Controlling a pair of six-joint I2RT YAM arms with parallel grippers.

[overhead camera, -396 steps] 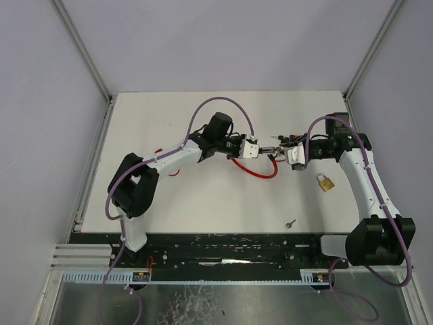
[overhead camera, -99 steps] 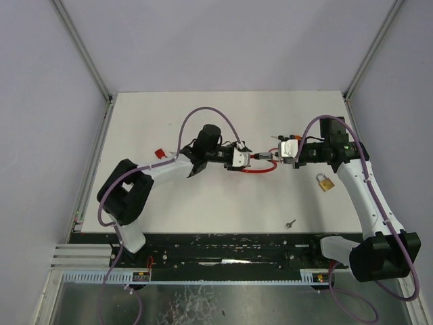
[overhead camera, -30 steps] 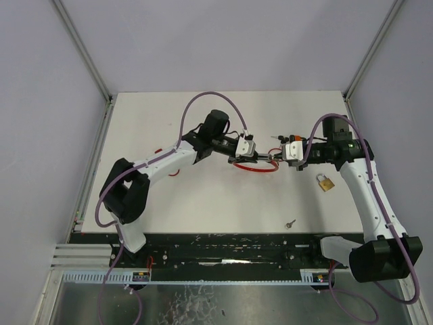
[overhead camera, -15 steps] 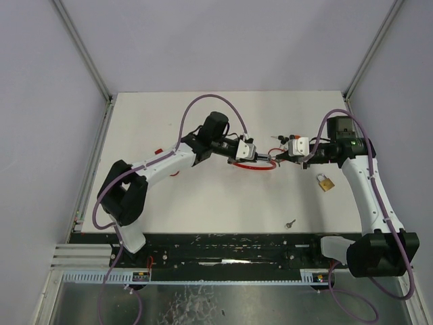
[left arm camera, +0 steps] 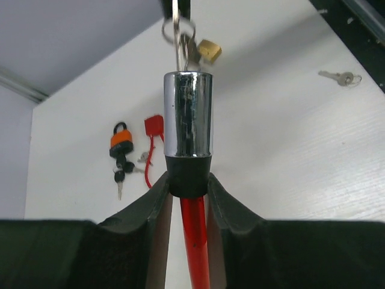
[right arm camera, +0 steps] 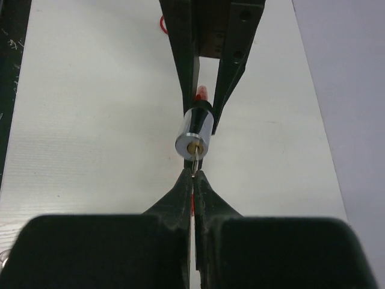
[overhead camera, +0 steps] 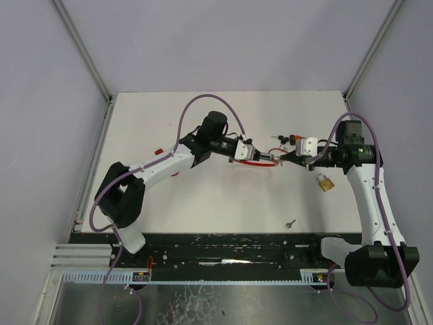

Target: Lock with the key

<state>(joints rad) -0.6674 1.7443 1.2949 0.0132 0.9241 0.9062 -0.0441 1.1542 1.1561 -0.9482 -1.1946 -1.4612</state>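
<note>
Shows right gripper (right arm camera: 194, 176) drawn back toward 3 o'clock since half a second ago, fingers pressed on key (right arm camera: 195, 160), blade drawn out of barrel (right arm camera: 197, 133) that left gripper (left arm camera: 188, 180) pinches from 9 o'clock over table (overhead camera: 169, 122) centre; suggests key being pulled out.

Bench (overhead camera: 203, 196): white, flat top. Lying directly on it:
- brass padlock (overhead camera: 326, 183), right side
- single loose key (overhead camera: 290, 223), near edge, right of centre
- orange-topped padlock (left arm camera: 121, 139), far side, with small keys (left arm camera: 120, 176) touching it
- red tag (left arm camera: 154, 125), just beside that padlock
- small red piece (overhead camera: 159, 152), left side
</note>
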